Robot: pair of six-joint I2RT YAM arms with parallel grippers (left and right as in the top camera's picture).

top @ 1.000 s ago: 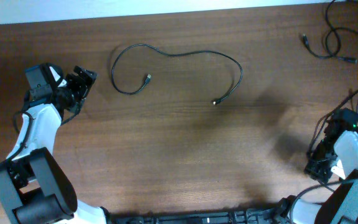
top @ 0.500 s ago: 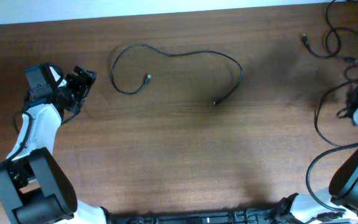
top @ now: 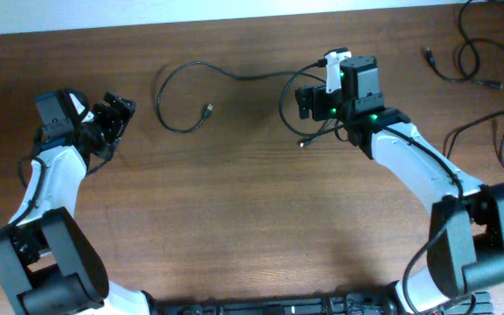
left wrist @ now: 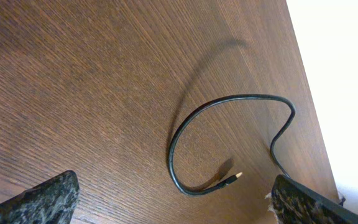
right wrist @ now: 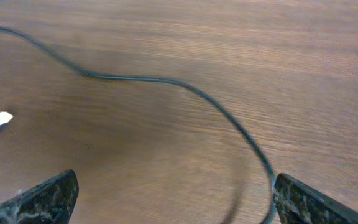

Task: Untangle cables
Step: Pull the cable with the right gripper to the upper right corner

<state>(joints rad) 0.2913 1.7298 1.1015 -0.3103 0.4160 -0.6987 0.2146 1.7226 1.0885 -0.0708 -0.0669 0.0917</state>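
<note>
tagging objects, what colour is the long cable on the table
Black; the cable shows best in the left wrist view.

This looked like a robotics lab bench, not a home or a shop. A left arm (top: 46, 179) and a right arm (top: 418, 166), both white and black, stood at the near edge of a wooden worktop (top: 234, 227), with a black rail (top: 269, 306) between their bases. Green lights (top: 339, 87) glowed at the right arm's wrist. Thin black cables (top: 234, 74) lay loose on the wood. A plain white surface (top: 147, 13) ran beyond the far edge.
</note>
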